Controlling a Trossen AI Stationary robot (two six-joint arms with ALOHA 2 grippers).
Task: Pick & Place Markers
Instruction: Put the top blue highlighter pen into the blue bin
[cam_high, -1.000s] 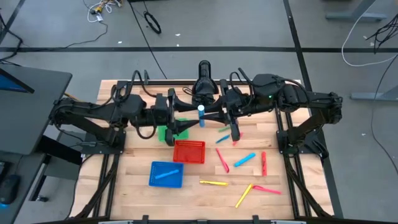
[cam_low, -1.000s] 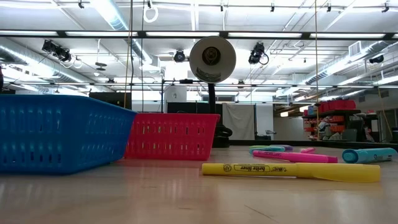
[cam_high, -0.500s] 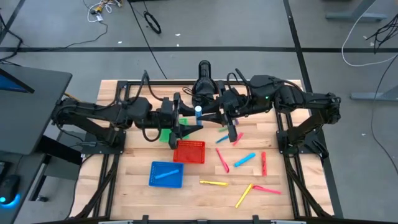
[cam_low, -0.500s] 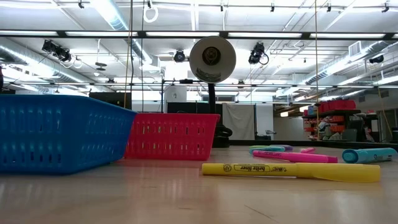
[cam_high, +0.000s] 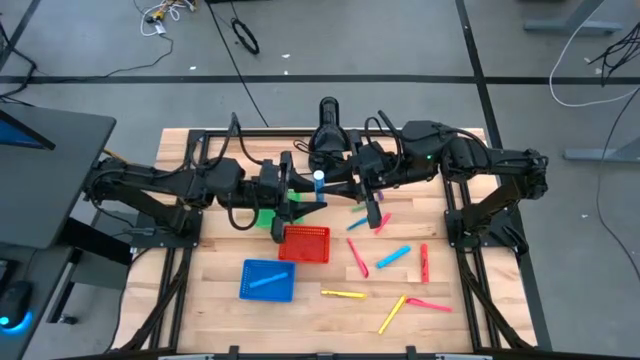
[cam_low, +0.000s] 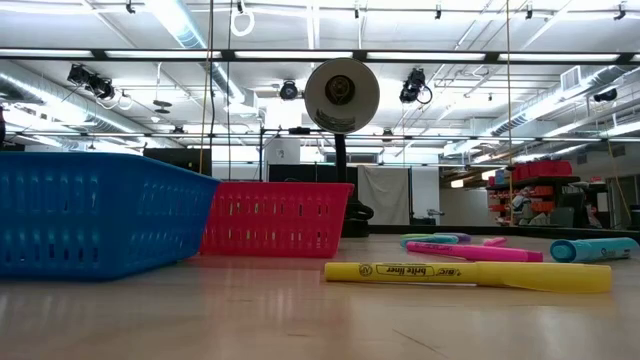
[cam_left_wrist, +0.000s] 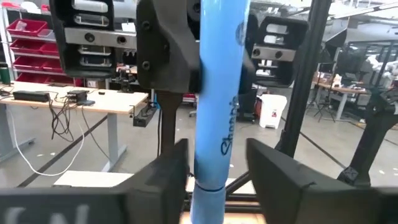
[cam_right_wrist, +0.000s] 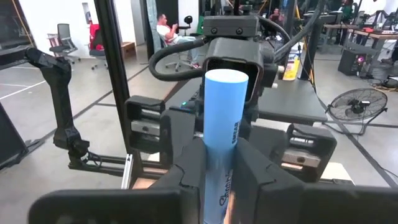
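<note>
A light-blue marker (cam_high: 319, 183) stands upright in the air over the table's far middle, above the baskets. My right gripper (cam_right_wrist: 225, 177) comes level from the table's right and is shut on it. My left gripper (cam_left_wrist: 216, 171) comes level from the left. It is open, with one finger (cam_left_wrist: 176, 168) on each side of the marker's lower part (cam_left_wrist: 211, 155), close to it. Several more markers, among them pink (cam_high: 357, 258), blue (cam_high: 393, 257), red (cam_high: 424, 262) and yellow (cam_high: 343, 294), lie flat on the right half of the table. My right gripper pinches the marker's barrel (cam_right_wrist: 222, 149) between its two fingers (cam_right_wrist: 186, 171). The fingers reach in level from the table's right and lie across the marker. The marker stands upright, lifted clear, with its flat top end (cam_right_wrist: 226, 78) above the fingers.
A green basket (cam_high: 265, 214) sits partly under my left arm. A red basket (cam_high: 304, 243) is just nearer, and a blue basket (cam_high: 267, 280) with a blue marker in it is nearer still. A camera post (cam_high: 328, 125) stands at the far edge. In the low view a yellow marker (cam_low: 467, 273) lies in front.
My left gripper has gone toward the table's right, up to the held marker, so that its fingers now stand on both sides of it. The marker stays upright in my right gripper.
</note>
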